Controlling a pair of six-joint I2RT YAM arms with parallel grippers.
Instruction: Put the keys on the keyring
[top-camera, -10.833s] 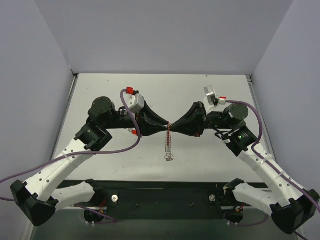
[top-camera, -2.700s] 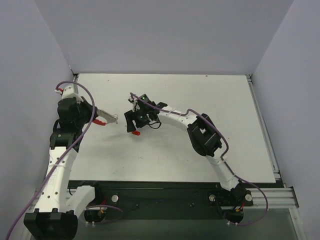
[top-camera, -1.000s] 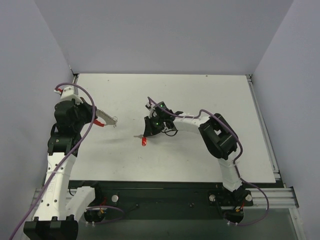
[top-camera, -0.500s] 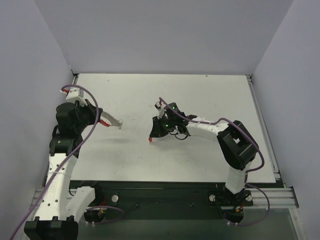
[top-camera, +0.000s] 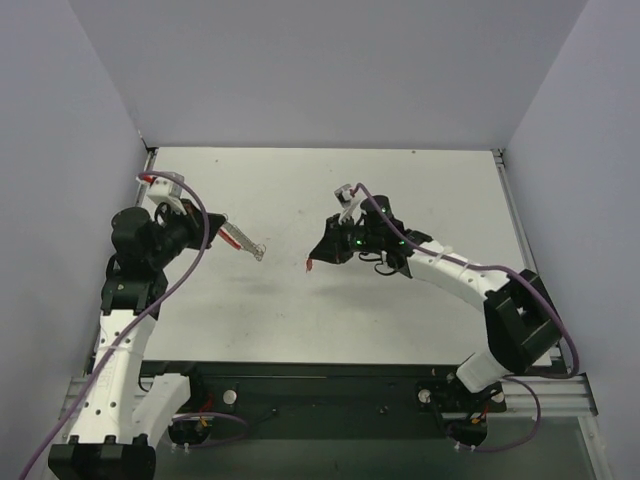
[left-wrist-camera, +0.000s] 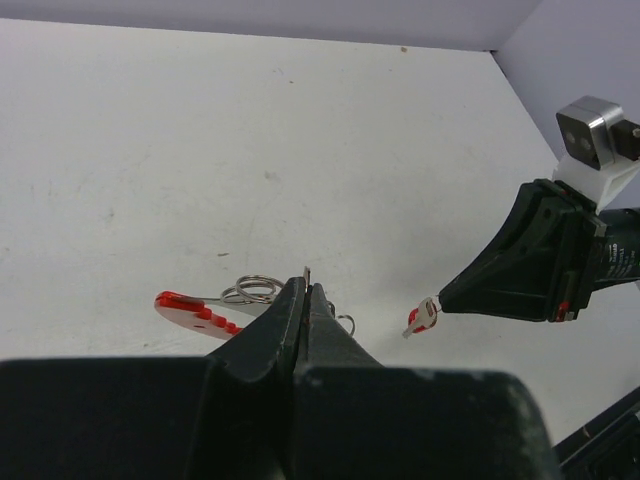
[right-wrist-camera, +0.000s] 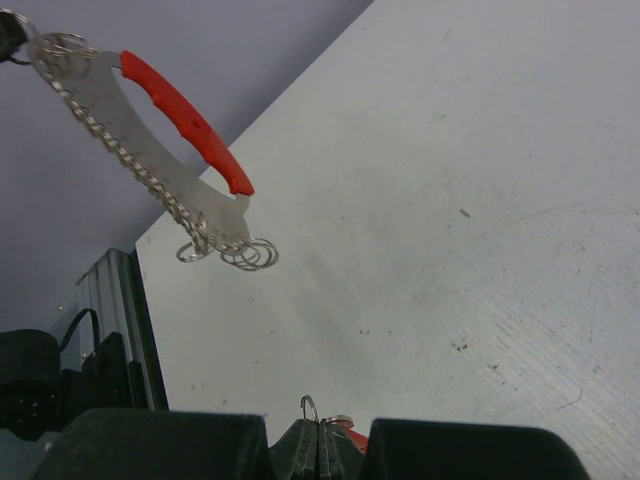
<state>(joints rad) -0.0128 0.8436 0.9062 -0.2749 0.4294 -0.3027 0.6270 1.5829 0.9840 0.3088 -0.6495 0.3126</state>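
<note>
My left gripper (top-camera: 214, 222) is shut on a flat silver strip with a chain along one edge. A red grooved handle runs along its other edge, and several split rings (right-wrist-camera: 249, 253) hang at its tip. The strip (top-camera: 244, 240) juts right, above the table. In the left wrist view its thin edge shows between my left gripper (left-wrist-camera: 306, 284) jaws, with the red handle (left-wrist-camera: 195, 308) beside them. My right gripper (top-camera: 319, 257) is shut on a small red-headed key (left-wrist-camera: 421, 316) with a ring (right-wrist-camera: 311, 408). A short gap separates key and strip.
The white table (top-camera: 400, 190) is walled by grey panels at the back and sides. A black rail (top-camera: 330, 385) with the arm bases runs along the near edge. The right arm (top-camera: 470, 285) reaches in from the right.
The right gripper has carried the red-headed key rightward and slightly back. The left gripper has swung the strip right, toward the table's middle. Both stay shut.
</note>
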